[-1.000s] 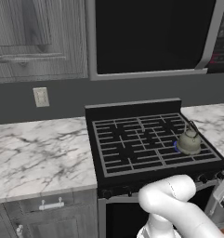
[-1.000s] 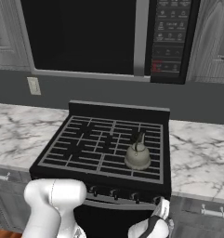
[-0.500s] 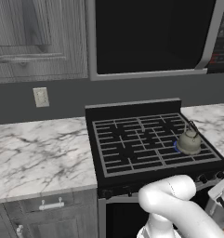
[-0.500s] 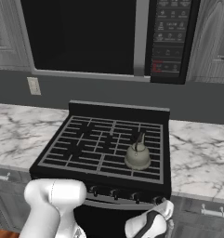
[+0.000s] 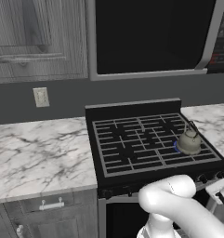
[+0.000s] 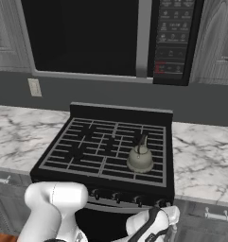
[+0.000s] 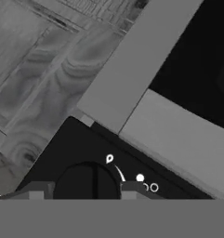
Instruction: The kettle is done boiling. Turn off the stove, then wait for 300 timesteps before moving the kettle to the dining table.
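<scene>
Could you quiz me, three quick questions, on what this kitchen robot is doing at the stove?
1. True or false: the kettle sits on the marble counter.
2. What round part is the end effector straddling?
A. a stove knob
B. the kettle's handle
C. a drawer pull
3. Fill in: a small blue ____ shows under the kettle in the left base view.

Key:
1. False; it stands on the stove grate.
2. A
3. flame

The kettle (image 5: 189, 142) sits on the stove's (image 5: 146, 144) front right burner, counters (image 5: 39, 153) flanking both sides.
</scene>
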